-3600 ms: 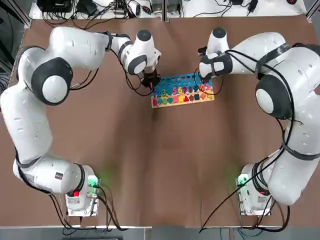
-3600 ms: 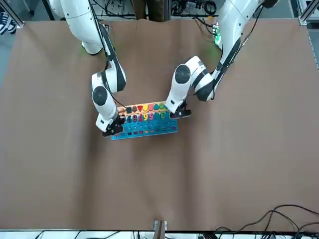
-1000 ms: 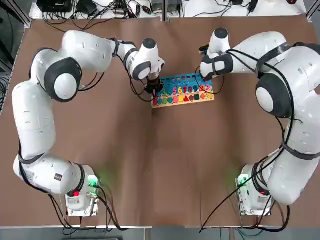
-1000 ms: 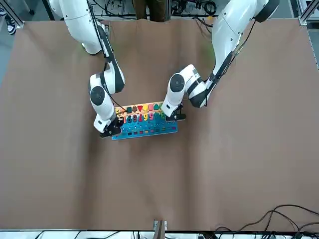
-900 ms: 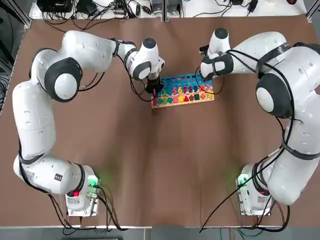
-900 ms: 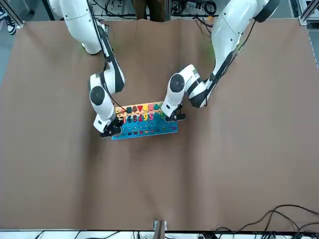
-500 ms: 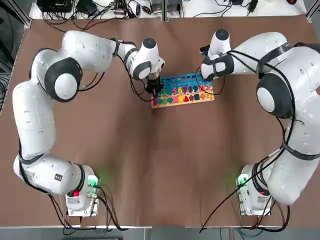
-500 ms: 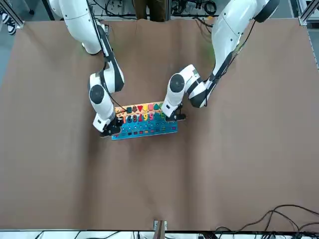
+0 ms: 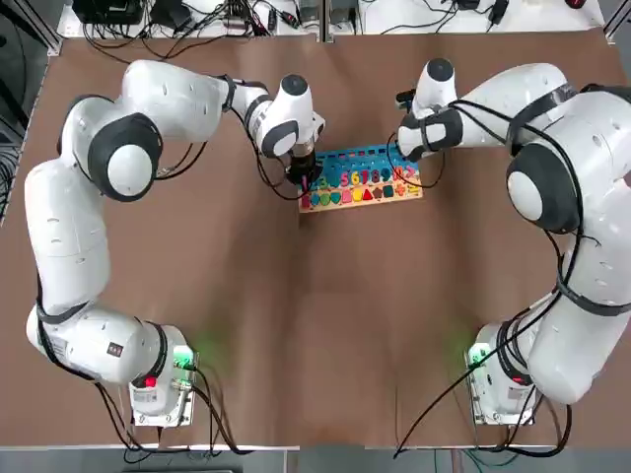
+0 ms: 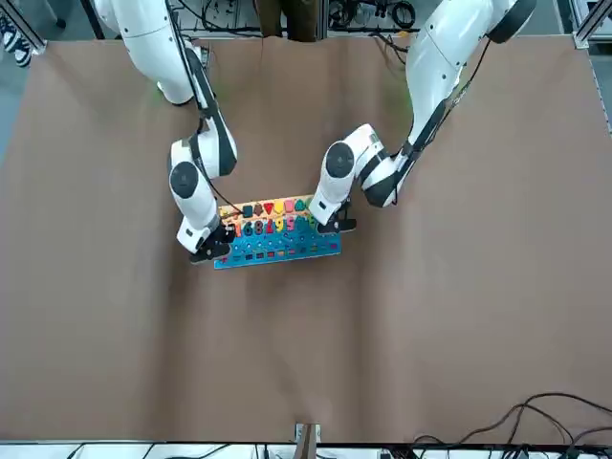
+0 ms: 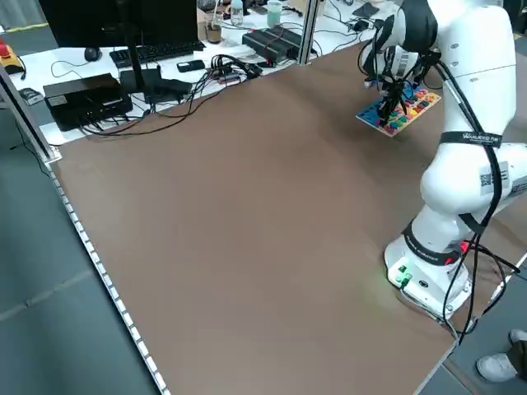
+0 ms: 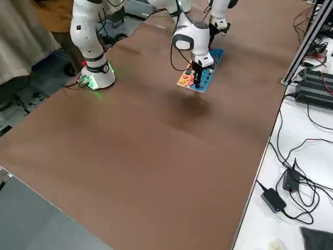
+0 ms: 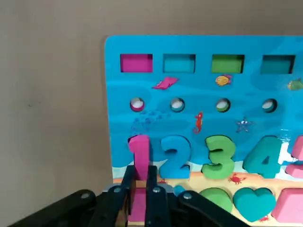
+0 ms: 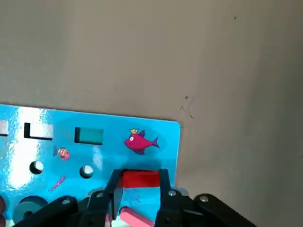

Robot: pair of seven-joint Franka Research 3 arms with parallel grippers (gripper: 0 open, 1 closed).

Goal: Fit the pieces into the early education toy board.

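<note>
The early education toy board [image 9: 361, 180] lies flat at the table's far middle, blue with a tan strip and rows of colourful numerals and shapes. My left gripper [image 9: 304, 176] stands over its left end, and in the left wrist view it [image 13: 139, 183] is shut on a pink numeral-one piece [image 13: 139, 153] that sits at the start of the numeral row. My right gripper [image 9: 404, 164] is over the board's right end; in the right wrist view it [image 14: 139, 185] is shut on a small red piece [image 14: 140, 179] just above the blue surface [image 14: 94, 137]. A pink piece [image 14: 135, 217] lies just in front of the red one.
Brown cloth covers the table [image 9: 325, 325] all around the board. Both arm bases [image 9: 158, 389] stand at the near edge. Cables and electronics [image 11: 123, 78] lie beyond the far and side edges.
Since the earliest frame my left gripper has shifted right, from beside the board's left edge to over its first numeral. Over the last second both grippers have stayed almost still.
</note>
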